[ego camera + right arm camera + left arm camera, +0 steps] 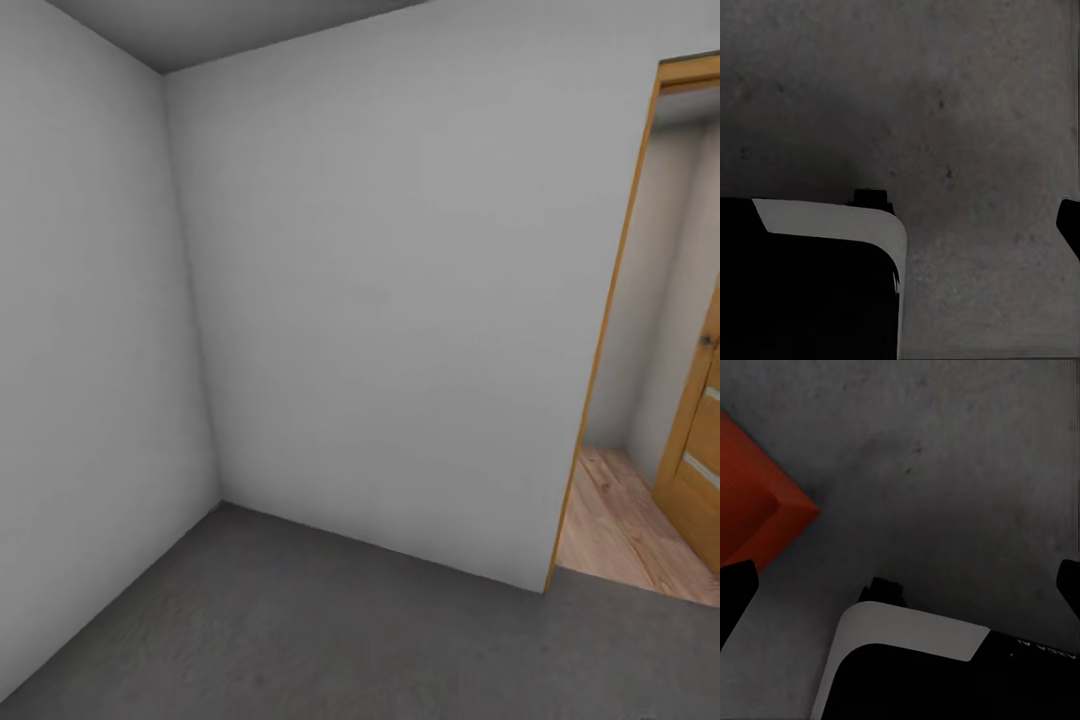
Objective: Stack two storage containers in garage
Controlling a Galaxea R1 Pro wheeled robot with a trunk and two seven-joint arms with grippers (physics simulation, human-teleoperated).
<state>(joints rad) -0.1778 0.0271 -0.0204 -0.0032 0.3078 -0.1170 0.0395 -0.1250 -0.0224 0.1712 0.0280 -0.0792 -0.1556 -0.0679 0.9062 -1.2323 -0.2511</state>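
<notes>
Left gripper fingers spread, empty; orange container corner beside it on concrete floor. Right gripper state unclear.

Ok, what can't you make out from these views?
Left wrist view: storage container cut off by the picture's edge; one bin or a stack, unclear.
Right wrist view: one fingertip at the edge, the other lost against the dark robot body; open or shut unclear.
Head view: door cut by the edge.
</notes>
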